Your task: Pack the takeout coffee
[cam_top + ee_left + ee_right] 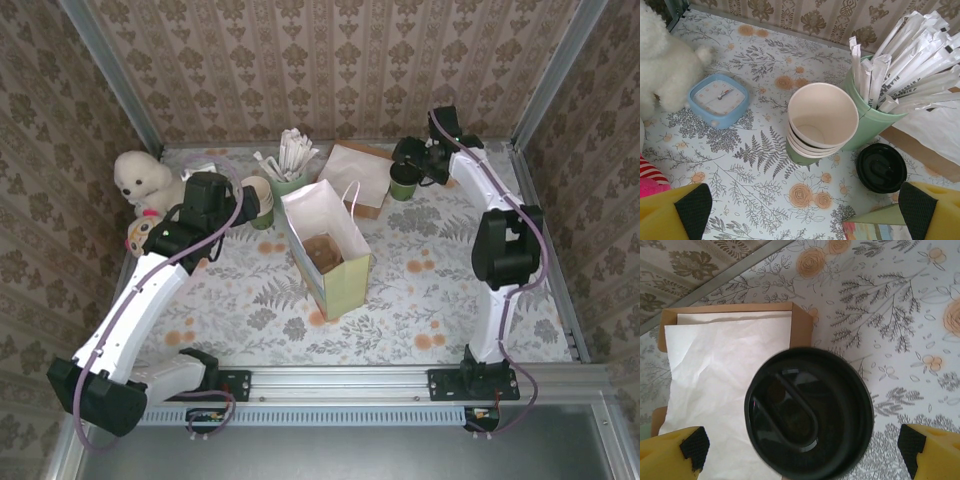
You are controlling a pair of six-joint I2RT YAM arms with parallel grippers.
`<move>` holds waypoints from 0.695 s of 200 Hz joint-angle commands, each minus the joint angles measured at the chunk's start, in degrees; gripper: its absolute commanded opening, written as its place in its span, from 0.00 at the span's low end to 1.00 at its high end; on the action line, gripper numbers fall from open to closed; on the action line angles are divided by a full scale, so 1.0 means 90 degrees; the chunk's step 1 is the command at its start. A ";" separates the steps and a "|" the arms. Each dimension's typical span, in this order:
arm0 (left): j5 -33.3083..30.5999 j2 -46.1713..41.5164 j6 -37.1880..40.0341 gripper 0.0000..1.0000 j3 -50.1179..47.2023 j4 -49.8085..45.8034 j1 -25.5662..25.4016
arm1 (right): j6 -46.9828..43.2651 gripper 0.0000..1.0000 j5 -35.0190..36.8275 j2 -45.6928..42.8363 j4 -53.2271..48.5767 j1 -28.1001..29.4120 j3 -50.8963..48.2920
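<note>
Damask-papered walls (330, 60), floral-patterned tabletop (420, 290)

Dark-green takeout coffee (402, 184), black lid (809, 420), floral table (420, 300), blue clock (718, 100), white plush (140, 178)

The word PLANET is legible; other dark print on the straw wrappers (912, 65) is too small to read.
</note>
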 commanded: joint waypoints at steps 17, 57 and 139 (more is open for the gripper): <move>-0.0043 0.0049 0.0037 1.00 -0.0093 0.0133 0.0093 | -0.0455 1.00 0.0121 0.0556 -0.0730 0.0053 0.0789; 0.0142 0.0154 0.0065 1.00 -0.0143 0.0131 0.0237 | -0.0583 1.00 -0.0144 0.0969 -0.0843 0.0057 0.1064; 0.0380 0.0336 -0.0082 1.00 -0.0122 0.0109 0.0339 | -0.0909 0.84 -0.0313 0.1056 -0.1172 0.0050 0.1113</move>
